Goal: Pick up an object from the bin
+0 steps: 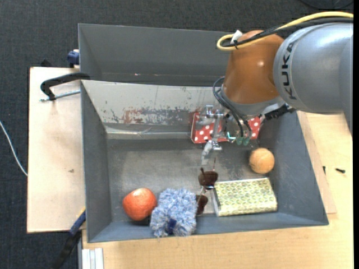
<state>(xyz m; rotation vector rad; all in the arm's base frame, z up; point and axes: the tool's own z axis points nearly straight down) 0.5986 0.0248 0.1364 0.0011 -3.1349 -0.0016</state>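
end effector (211, 146) hanging by the red box with white dots (201, 130) at the back of the bin (95, 167)

the arm (317, 66) is reaching in from the right, its orange cover (252, 69) and a yellow cable (314, 19) riding above the back right corner of the grey bin. the end effector is pointing down in front of the red box with white dots, which is lying against the back wall, right of the middle, and is partly hidden behind the wrist. whether the end effector is released or clenched, i cannot tell from here, and nothing is showing up in its grip. just below its tip a small dark brown thing (208, 177) is lying on the bin floor, with a second dark piece (201, 203) nearer the front. to the right of the tip a tan ball (261, 161) is sitting apart from the red box. in front of that ball a flat green patterned box (245, 196) is lying along the front wall. further left along the front, a fluffy blue and white thing (174, 212) is resting just beside a red-orange ball (139, 203), both well apart from the end effector
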